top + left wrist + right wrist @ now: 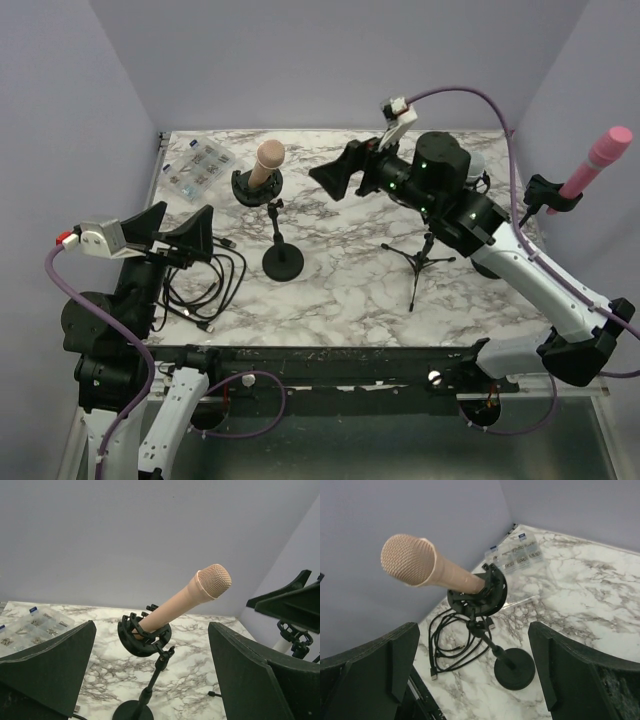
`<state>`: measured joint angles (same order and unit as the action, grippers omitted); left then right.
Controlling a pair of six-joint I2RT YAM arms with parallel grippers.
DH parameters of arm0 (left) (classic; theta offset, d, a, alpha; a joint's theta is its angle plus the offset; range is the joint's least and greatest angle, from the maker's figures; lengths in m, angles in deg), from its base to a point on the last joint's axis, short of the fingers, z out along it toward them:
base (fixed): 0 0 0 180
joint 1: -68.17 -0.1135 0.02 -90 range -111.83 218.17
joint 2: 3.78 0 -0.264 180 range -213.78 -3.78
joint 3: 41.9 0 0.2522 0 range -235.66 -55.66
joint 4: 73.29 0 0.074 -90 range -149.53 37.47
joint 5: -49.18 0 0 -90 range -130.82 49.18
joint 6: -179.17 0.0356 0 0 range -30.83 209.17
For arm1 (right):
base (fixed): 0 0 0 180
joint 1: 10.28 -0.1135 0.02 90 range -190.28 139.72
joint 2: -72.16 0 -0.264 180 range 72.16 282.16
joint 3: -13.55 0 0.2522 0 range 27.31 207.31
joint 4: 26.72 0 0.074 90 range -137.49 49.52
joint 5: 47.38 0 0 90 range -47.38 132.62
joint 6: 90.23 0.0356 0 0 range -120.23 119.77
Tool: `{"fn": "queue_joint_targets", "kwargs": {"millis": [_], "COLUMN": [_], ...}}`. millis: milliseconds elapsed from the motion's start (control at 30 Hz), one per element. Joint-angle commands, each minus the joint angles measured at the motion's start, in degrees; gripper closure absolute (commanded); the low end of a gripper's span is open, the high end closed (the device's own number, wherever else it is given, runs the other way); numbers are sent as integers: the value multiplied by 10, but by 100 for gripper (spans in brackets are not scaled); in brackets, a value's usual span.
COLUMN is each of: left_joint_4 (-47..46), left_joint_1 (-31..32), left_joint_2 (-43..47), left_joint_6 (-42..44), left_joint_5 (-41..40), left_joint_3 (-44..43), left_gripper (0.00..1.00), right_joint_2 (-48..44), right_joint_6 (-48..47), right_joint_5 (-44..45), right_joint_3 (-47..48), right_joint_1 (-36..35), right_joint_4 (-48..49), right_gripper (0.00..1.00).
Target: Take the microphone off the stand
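A beige microphone sits tilted in a black shock mount on a short stand with a round base. My left gripper is open and empty, to the left of the stand and apart from it. My right gripper is open and empty, raised to the right of the microphone. In the left wrist view the microphone and mount lie ahead between my open fingers. In the right wrist view the microphone points up left above the base.
A pink microphone sits in a black clip at the far right. A small tripod stands under my right arm. A coiled black cable lies front left. A clear parts box lies at the back left.
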<state>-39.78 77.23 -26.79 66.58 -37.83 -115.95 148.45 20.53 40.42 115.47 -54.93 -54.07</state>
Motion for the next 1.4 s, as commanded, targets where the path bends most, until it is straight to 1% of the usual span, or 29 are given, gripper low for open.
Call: {"fn": "queue_joint_targets", "kwargs": {"millis": [0,100,133,233,467,567,667,833,967,1033,1067,1200,1367], "left_joint_4": [23,19,17,9,29,36,43,51,52,53,53,56,62], "left_joint_1": [-3,-3,-3,-3,-3,-3,-3,-3,-3,-3,-3,-3,-3], "left_joint_2": [10,9,10,12,21,29,36,40,42,43,44,46,47], "left_joint_6": [-25,-43,-47,-60,-50,-43,-38,-34,-34,-35,-36,-36,-36], "left_joint_5": [-7,7,13,23,11,3,-5,-8,-7,-7,-8,-8,-6], "left_joint_3": [4,10,13,22,12,10,8,9,10,8,8,7,7], "left_gripper": [1,1,1,1,1,1,1,1,2,1,2,1,2], "right_joint_2": [-5,7,10,24,82,107,134,185,222,235,239,259,284], "right_joint_6": [-24,-30,-38,-69,-119,-138,-152,-172,-195,-201,-220,-236,-265], "right_joint_5": [96,145,161,216,258,280,281,299,301,304,308,319,331], "right_joint_3": [-48,-76,-91,-120,-157,-163,-164,-146,-121,-124,-126,-124,-110], "right_joint_1": [-74,-131,-151,-189,-207,-208,-209,-209,-209,-208,-209,-209,-209], "right_joint_4": [76,128,173,255,431,504,568,628,648,674,685,716,743], "right_gripper": [0,0,0,0,0,3,6,10,19,21,22,30,32]}}
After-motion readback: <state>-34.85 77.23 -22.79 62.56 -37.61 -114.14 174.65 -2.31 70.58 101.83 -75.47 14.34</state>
